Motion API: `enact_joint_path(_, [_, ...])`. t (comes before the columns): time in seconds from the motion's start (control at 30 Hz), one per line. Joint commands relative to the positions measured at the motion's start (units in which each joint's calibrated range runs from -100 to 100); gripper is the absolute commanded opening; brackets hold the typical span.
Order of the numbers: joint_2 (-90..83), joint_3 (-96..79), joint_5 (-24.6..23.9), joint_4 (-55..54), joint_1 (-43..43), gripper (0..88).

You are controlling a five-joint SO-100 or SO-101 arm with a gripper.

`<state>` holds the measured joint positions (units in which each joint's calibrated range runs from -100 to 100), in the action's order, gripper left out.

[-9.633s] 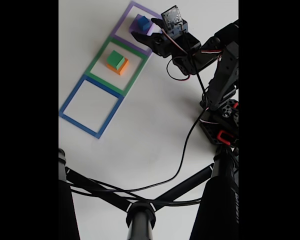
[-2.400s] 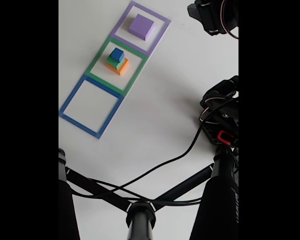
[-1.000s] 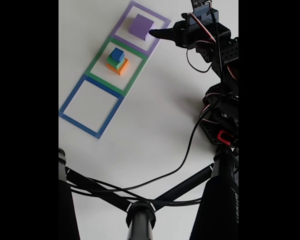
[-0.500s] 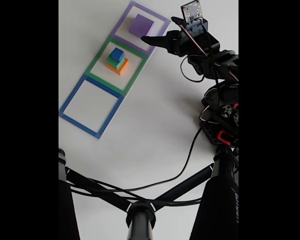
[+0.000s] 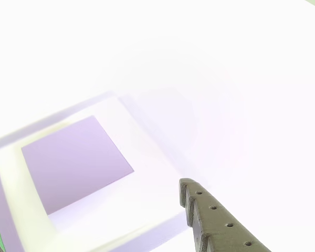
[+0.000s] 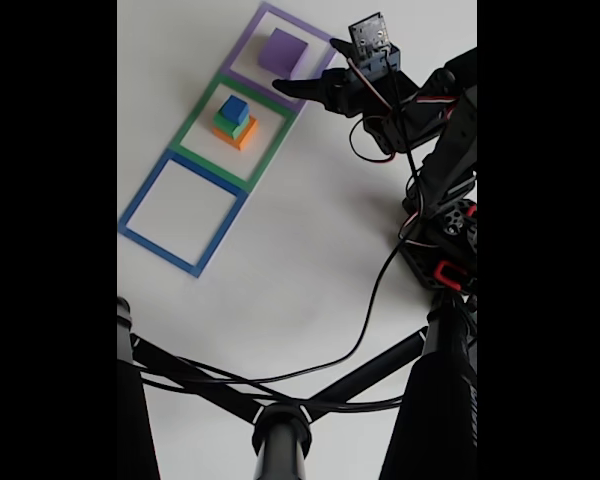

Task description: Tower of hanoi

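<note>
I take the green outline (image 6: 234, 130) as my landmark in the fixed view. To its lower left lies the blue outline (image 6: 183, 212), a flat square frame with bare white table (image 6: 310, 260) inside it and open room on every side but the one shared with the green outline. Inside the green outline stands a stack: orange block (image 6: 243, 135) at the bottom, green block (image 6: 229, 124) on it, blue cube (image 6: 235, 109) on top. All are matte, plain and square-edged. To the upper right of the green outline, sharing a border with it, lies the purple outline (image 6: 292, 52), with the purple block (image 6: 282, 50) inside it. The gripper (image 6: 298, 82) sits just right of the green outline, at the purple outline's lower edge, near the purple block; I see nothing held, and I cannot tell how far the jaws stand apart. In the other view, washed out by glare, the purple block (image 5: 76, 161) shows a flat top, and one ridged dark finger (image 5: 215, 220) lies apart from it at lower right.
</note>
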<state>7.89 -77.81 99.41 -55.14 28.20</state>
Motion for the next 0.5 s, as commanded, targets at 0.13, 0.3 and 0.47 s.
enact_joint_path(0.13, [6.1, 4.9, 0.6, -5.7, -1.0, 45.6])
enact_joint_path(0.3, [9.7, 6.7, 0.6, -7.5, -1.0, 45.5])
enact_joint_path(0.47, [13.1, 9.4, 0.6, -8.7, -1.2, 45.1])
